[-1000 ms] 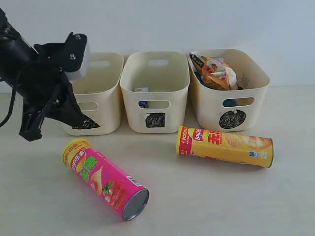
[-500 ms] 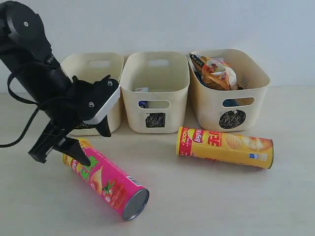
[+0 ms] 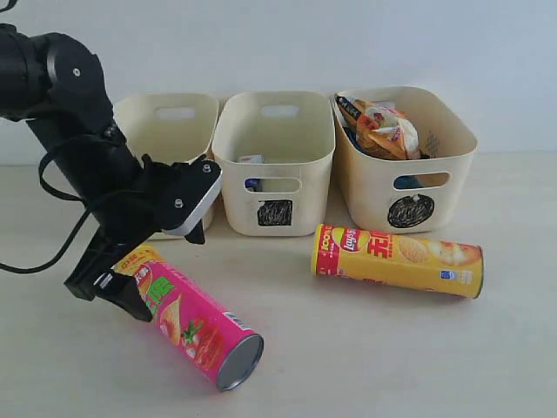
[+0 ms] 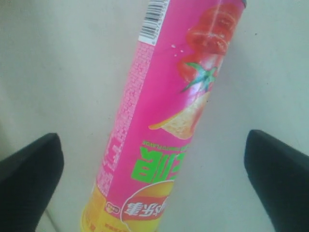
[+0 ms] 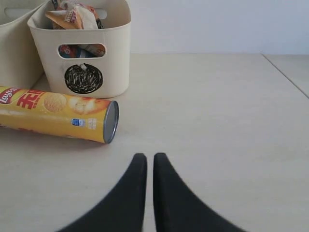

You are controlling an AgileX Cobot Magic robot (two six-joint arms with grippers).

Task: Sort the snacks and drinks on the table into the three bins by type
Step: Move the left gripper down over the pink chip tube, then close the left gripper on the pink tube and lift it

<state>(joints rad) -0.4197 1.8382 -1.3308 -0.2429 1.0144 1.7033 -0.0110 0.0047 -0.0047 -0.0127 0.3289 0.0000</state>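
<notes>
My left end effector (image 4: 154, 183), fingers wide apart, stands on both sides of the yellow-capped end of the pink-magenta chip tube (image 3: 187, 318), which lies toward the front left corner of the bench (image 3: 392, 348), its long axis running through my gap, so this arm is the nearer one.

I judge this a lab test station: pale beige table (image 3: 452, 357), plain white wall (image 3: 365, 43) behind, three cream bins (image 3: 231, 174) hand-marked in black.
</notes>
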